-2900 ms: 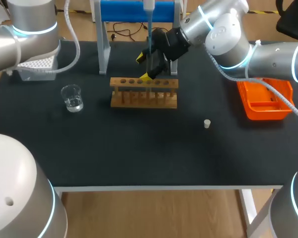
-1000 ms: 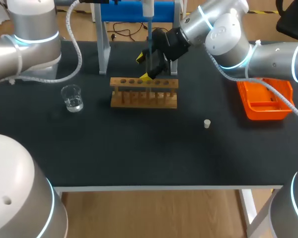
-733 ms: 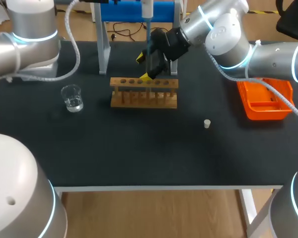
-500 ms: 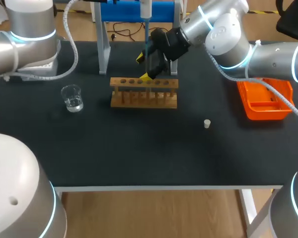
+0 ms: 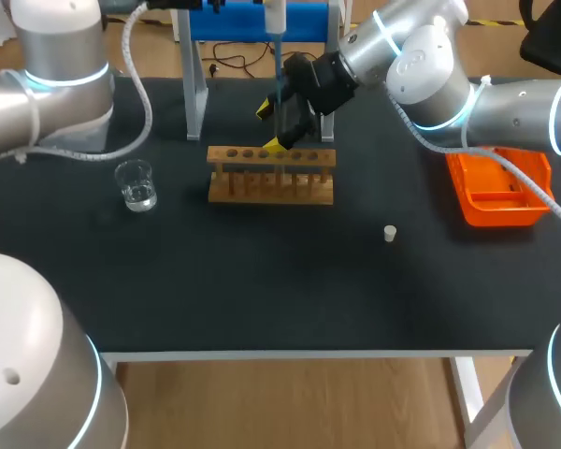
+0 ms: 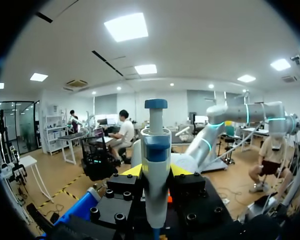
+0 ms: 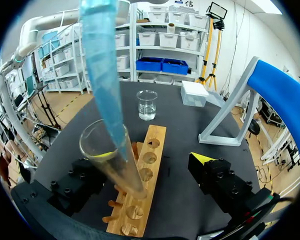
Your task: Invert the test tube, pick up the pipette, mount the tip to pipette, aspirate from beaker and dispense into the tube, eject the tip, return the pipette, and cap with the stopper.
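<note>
Tip (image 7: 107, 80) in the test tube (image 7: 116, 167).
My left pincer (image 6: 156, 172) clamps the pipette (image 6: 155, 145); my right pincer is open and does not hold the test tube.

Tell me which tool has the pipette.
The left tool, shut on the blue-and-white pipette; the right tool sits at the glass test tube instead.

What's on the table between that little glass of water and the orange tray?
The wooden test-tube rack stands between the beaker and the orange tray, with the small white stopper nearer the tray, seen in the head view.
</note>
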Motion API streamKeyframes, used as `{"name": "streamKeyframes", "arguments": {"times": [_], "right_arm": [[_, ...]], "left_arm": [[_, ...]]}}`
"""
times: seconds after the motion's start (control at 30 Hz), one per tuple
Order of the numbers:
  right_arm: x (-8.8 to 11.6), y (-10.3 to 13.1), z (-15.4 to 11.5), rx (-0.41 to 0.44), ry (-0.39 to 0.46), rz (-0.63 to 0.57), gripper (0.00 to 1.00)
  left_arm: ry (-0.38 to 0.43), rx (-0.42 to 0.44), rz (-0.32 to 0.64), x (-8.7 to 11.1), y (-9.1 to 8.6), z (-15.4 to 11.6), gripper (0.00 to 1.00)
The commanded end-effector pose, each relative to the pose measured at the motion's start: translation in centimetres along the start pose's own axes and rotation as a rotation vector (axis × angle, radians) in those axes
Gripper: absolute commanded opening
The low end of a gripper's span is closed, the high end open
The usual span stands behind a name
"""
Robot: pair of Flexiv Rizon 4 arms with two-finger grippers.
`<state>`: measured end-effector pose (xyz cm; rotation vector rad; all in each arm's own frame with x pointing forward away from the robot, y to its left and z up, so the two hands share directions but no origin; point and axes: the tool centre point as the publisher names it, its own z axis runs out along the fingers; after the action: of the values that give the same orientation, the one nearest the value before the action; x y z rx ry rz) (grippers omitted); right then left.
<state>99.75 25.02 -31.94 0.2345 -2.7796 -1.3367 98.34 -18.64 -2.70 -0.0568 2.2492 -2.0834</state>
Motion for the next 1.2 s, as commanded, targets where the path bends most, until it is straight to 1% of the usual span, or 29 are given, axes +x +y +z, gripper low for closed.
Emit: {"name": "streamKeyframes", "arguments": {"times": [0.03,0.4,1.2], "right_arm": [[-0.2,0.0,0.0,0.002,0.005,0.001,1.0],[-0.2,0.0,0.0,0.002,0.005,0.001,1.0],[-0.2,0.0,0.0,0.002,0.005,0.001,1.0]], "left_arm": [[-0.002,0.004,0.001,-0.1,0.3,0.1,0.0],[-0.002,-0.017,0.001,0.2,1.0,0.0,0.0],[-0.015,-0.005,0.02,-0.1,2.6,0.1,0.0]]}}
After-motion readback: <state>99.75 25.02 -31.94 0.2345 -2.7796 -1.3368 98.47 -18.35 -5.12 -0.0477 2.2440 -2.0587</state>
